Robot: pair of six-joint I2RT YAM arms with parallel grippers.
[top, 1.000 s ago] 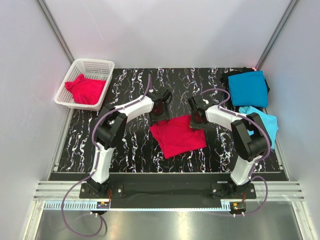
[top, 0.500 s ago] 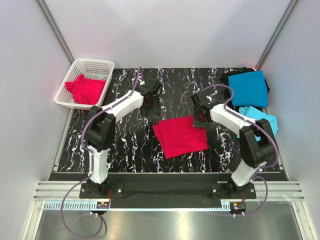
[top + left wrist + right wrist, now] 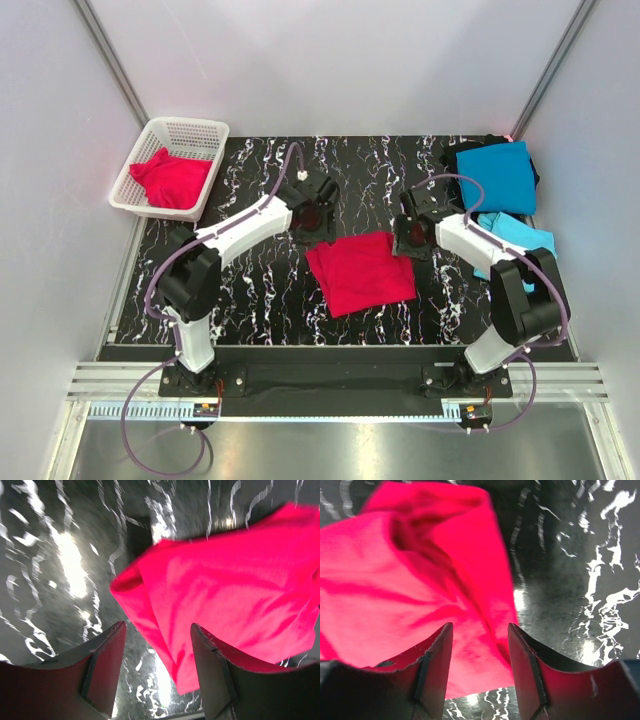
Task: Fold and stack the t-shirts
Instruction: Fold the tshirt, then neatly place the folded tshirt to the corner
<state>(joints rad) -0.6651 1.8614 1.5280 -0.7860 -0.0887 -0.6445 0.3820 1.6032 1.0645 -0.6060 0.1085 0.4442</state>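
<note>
A crimson t-shirt [image 3: 360, 272] lies folded into a rough rectangle in the middle of the table. My left gripper [image 3: 312, 218] hovers open above its far left corner; in the left wrist view [image 3: 157, 625] that corner of the red cloth [image 3: 235, 595] lies below the fingers, not pinched. My right gripper [image 3: 412, 237] stands open over the far right corner; the right wrist view [image 3: 480, 625] looks down between spread fingers at the red cloth [image 3: 395, 580]. A folded teal-blue t-shirt [image 3: 497, 177] and a sky-blue t-shirt [image 3: 520, 240] lie at the right. Another red t-shirt [image 3: 170, 178] sits crumpled in the basket.
The white mesh basket [image 3: 185, 128] stands at the far left corner, partly off the black marbled table [image 3: 250, 300]. Grey walls close in on both sides and the back. A dark cloth edge shows under the teal-blue shirt.
My right gripper has opened and let go of the red shirt's far right corner, shifting slightly right. The left gripper, open throughout, swung out and came back over the far left corner.
</note>
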